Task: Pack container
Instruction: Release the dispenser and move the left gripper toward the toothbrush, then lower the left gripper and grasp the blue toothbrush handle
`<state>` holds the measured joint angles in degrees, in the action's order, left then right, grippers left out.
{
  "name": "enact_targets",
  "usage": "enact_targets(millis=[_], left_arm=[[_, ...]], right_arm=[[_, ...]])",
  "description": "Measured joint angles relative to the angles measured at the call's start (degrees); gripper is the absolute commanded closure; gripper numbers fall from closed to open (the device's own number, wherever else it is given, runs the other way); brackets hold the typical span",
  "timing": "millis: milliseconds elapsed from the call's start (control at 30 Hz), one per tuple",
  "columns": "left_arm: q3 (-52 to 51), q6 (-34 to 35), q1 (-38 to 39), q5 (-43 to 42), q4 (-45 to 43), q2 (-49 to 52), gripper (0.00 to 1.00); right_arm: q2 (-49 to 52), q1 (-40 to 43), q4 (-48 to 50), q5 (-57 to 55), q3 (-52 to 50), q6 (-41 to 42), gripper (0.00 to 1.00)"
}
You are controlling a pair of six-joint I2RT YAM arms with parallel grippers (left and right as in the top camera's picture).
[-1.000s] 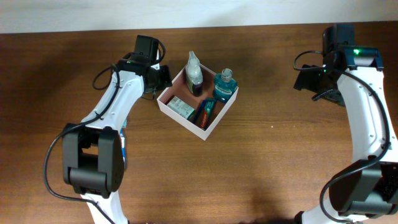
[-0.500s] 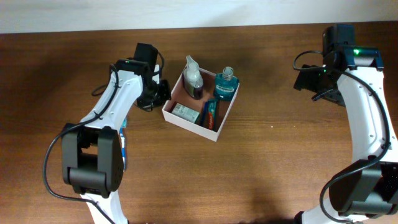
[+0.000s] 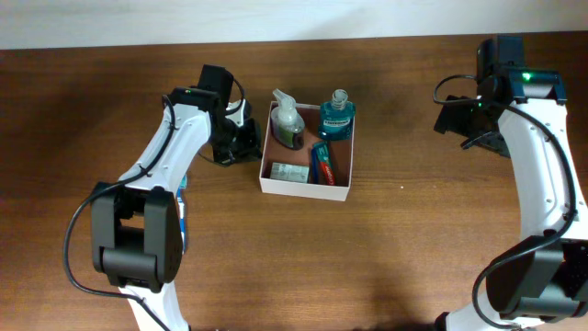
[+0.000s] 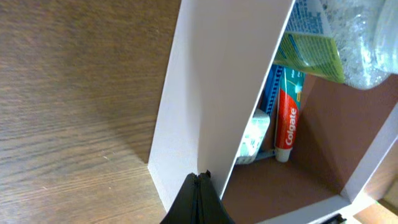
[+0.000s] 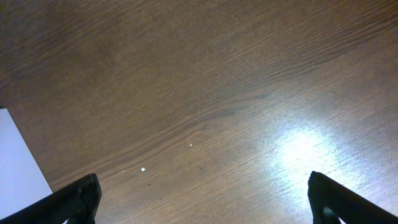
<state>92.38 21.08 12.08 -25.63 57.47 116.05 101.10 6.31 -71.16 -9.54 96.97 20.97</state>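
Note:
The container (image 3: 303, 191), a shallow white box with a reddish-brown inside, sits square on the table near the centre. In it stand a clear bottle with a green label (image 3: 287, 121) and a blue mouthwash bottle (image 3: 337, 118). A red and blue toothpaste tube (image 3: 322, 165) and a small white pack (image 3: 289, 172) lie in it. My left gripper (image 3: 250, 140) is shut, its tips (image 4: 200, 186) against the container's white left wall (image 4: 211, 93), holding nothing. My right gripper (image 3: 467, 124) hangs open over bare wood far to the right (image 5: 205, 199).
Dark wooden table (image 3: 404, 248) all round the container. A white wall or strip (image 3: 276, 18) runs along the table's far edge. A white patch (image 5: 18, 162) shows at the left edge of the right wrist view.
The left gripper swept right and toward the front, pushing the container. The box turned from a diagonal stance to square and slid a little right. The right arm has not moved.

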Motion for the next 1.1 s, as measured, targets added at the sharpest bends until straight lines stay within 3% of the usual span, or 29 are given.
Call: enact_targets(millis=[200,400,467,500,567,633,833,1100], left_arm=[[0.0,-0.1,-0.9,4.5,2.5,-0.1,0.99],[0.0,-1.4,-8.8,10.3,7.1,-3.2,0.98],[0.0,-2.7,-12.7,11.5,7.9,-5.0,0.91],[0.0,-3.8,-14.7,11.9,8.4,-5.9,0.77],[0.1,-5.8,-17.4,12.6,9.2,-7.0,0.59],[0.1,-9.6,-19.3,13.2,10.1,-7.3,0.55],[0.1,-15.1,-20.0,14.3,11.1,-7.3,0.57],[-3.5,-16.6,-19.9,17.2,15.0,-7.3,0.64]], right_arm=[[0.0,0.0,0.0,0.0,0.0,0.0,0.01],[0.0,0.0,0.0,0.0,0.0,0.0,0.02],[0.0,0.0,0.0,0.0,0.0,0.0,0.01],[0.0,0.0,0.0,0.0,0.0,0.0,0.01],[0.0,0.0,0.0,0.0,0.0,0.0,0.01],[0.0,0.0,0.0,0.0,0.0,0.0,0.01],[0.0,0.0,0.0,0.0,0.0,0.0,0.02],[0.0,0.0,0.0,0.0,0.0,0.0,0.01]])
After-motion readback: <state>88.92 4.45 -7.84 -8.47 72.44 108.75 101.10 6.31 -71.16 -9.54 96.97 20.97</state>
